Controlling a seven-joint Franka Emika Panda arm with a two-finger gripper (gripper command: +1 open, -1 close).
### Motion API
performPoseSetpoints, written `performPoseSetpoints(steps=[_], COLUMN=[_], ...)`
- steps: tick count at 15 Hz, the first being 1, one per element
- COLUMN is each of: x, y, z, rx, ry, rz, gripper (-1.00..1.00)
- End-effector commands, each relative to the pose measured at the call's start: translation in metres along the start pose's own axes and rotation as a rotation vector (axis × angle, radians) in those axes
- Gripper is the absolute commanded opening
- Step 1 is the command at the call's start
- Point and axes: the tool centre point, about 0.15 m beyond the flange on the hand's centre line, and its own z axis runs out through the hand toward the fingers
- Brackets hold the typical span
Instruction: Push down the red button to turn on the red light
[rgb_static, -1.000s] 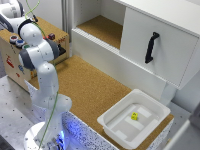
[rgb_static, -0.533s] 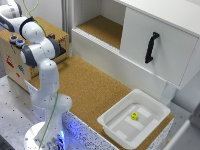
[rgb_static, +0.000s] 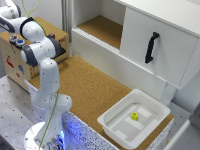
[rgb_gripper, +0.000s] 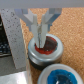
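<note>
Cork-topped table's far corner: the end effector (rgb_gripper: 41, 36), its fingers pressed together, tips touching the red button (rgb_gripper: 46, 47). Pressing step underway, I judge; next comes a straight downward push.

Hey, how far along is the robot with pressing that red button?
Done: the gripper has reached the red button, fingers drawn close together, tips at the cap in the wrist view. In hand: the press itself; whether the cap is pushed in, I cannot tell. Left: no red light shows yet in either view, so confirm it, then lift clear. The blue button beside it is untouched.
</note>
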Motion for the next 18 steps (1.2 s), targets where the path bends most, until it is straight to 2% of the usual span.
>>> performPoseSetpoints(steps=[1,6,12,15,17,18], x=[0.027,0.034,0.028,0.035,0.040,0.042], y=[0.007,0.013,0.021,0.019,0.027,0.033], z=[-0.013,0.000,0.040,0.018,-0.021,-0.039], rx=[-0.047,-0.062,-0.055,-0.061,-0.118,-0.139], ry=[-0.087,-0.080,-0.133,-0.095,-0.056,-0.032], rz=[0.029,0.036,0.065,0.072,0.091,0.115], gripper=[-1.00,-1.00,-1.00,-1.00,-1.00,1.00])
